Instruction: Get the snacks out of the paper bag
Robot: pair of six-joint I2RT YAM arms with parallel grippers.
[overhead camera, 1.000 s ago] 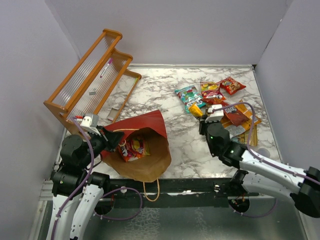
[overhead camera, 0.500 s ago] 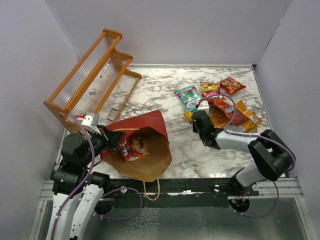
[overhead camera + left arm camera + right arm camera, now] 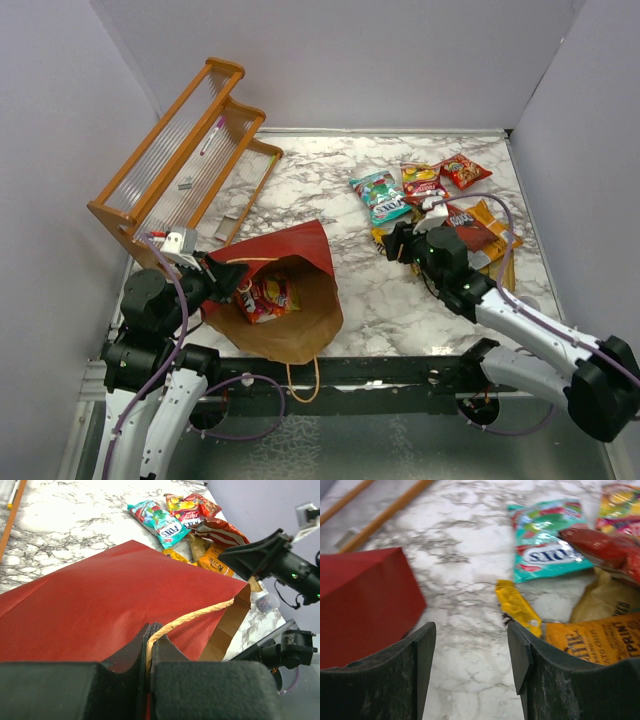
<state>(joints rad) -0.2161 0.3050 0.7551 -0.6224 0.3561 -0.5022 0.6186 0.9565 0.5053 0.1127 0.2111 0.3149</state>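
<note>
The paper bag (image 3: 285,262) lies on its side, red outside, brown inside, mouth towards the front. A red snack packet (image 3: 262,296) lies in its mouth. My left gripper (image 3: 226,274) is shut on the bag's twine handle (image 3: 200,615) and holds the upper side up; in the left wrist view its jaws (image 3: 149,631) pinch the twine. My right gripper (image 3: 394,243) is open and empty, well above the marble between the bag and the snack pile. Ahead of it (image 3: 472,640) lie a yellow packet (image 3: 517,607), a teal packet (image 3: 545,540), a red packet (image 3: 600,545) and the orange chip bag (image 3: 595,635).
A wooden rack (image 3: 185,160) stands at the back left. More red packets (image 3: 463,170) lie at the back right. The bag's second twine handle (image 3: 303,385) hangs over the table's front edge. Purple walls close in three sides.
My right gripper has opened and turned in nearly the same place, and its arm has swung. The left gripper and the paper bag have not moved.
</note>
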